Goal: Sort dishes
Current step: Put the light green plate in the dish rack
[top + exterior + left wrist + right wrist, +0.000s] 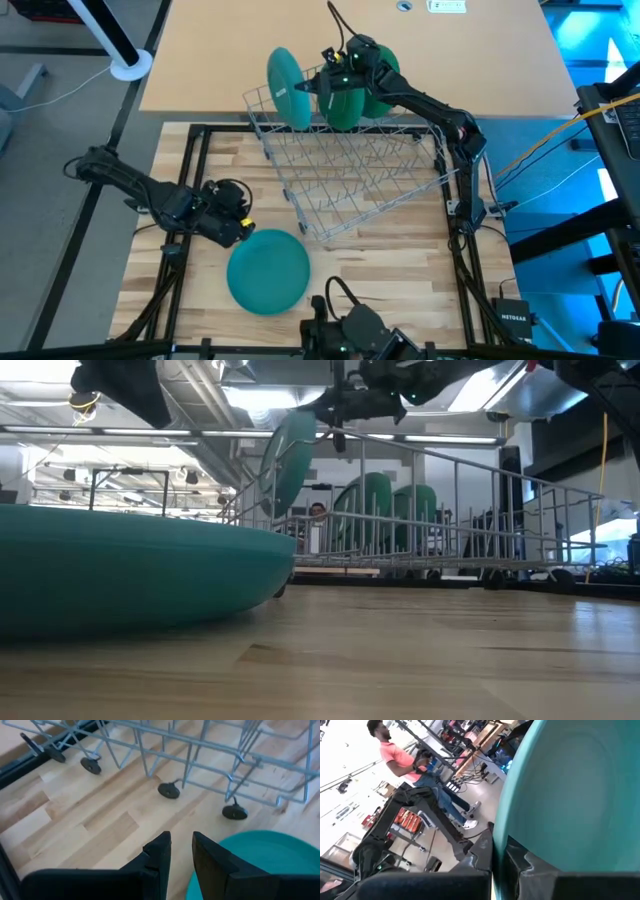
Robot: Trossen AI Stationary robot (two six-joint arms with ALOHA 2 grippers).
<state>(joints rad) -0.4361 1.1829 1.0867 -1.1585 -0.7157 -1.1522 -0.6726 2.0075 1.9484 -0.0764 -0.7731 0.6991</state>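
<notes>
A flat round teal plastic plate (130, 575) waits on the table.
My right gripper (322, 84) pinches another green plate (287, 88) upright for the grey wire rack (350, 175); left gripper (238, 228), part open, holds nothing.

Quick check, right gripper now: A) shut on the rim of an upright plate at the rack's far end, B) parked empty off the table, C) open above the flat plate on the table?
A: the right gripper pinches the rim of the upright teal plate at the far end of the wire rack.
</notes>
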